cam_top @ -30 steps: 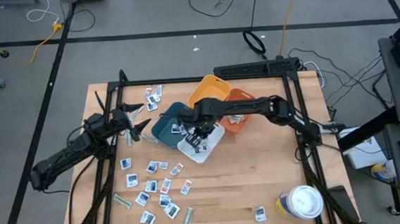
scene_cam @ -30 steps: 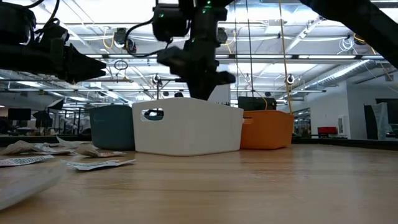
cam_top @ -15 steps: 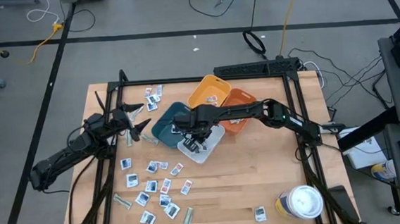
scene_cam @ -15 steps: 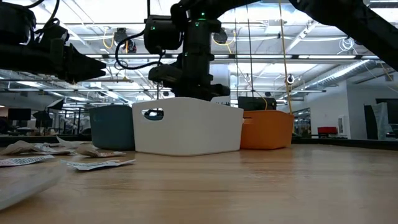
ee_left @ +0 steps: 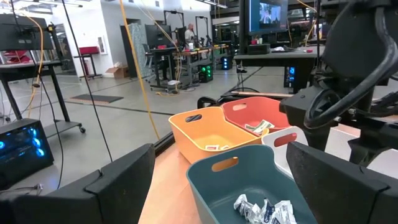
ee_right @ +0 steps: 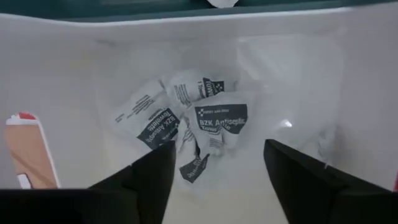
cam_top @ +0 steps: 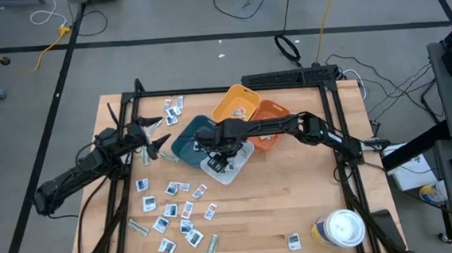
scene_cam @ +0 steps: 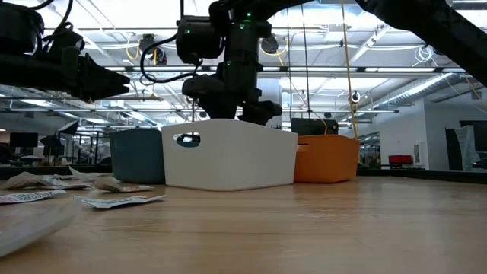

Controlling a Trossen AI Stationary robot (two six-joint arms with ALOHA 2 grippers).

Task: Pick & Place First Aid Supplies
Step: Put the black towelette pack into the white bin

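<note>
Right gripper (cam_top: 225,152) has sunk into your white bin (cam_top: 243,159), spread and empty above antiseptic towelette packets (ee_right: 199,124), so that delivery looks finished; left gripper (cam_top: 161,139), fingers parted and holding nothing, waits above the surface (cam_top: 295,201).

Four bins clustered mid-tabletop (cam_top: 295,201): teal bin (cam_top: 186,142), white bin (cam_top: 236,162), yellow bin (cam_top: 236,103), orange bin (cam_top: 271,115), all touching or just beside each other. Round white-lidded tub (cam_top: 343,228) near the front right corner, well apart from the bins.

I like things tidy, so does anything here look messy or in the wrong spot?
Yes. Many small white packets lie scattered loose on the wooden table, outside the bins. One packet sits alone beside the round white-lidded tub, far from the rest. The white plastic bin sits askew.
</note>
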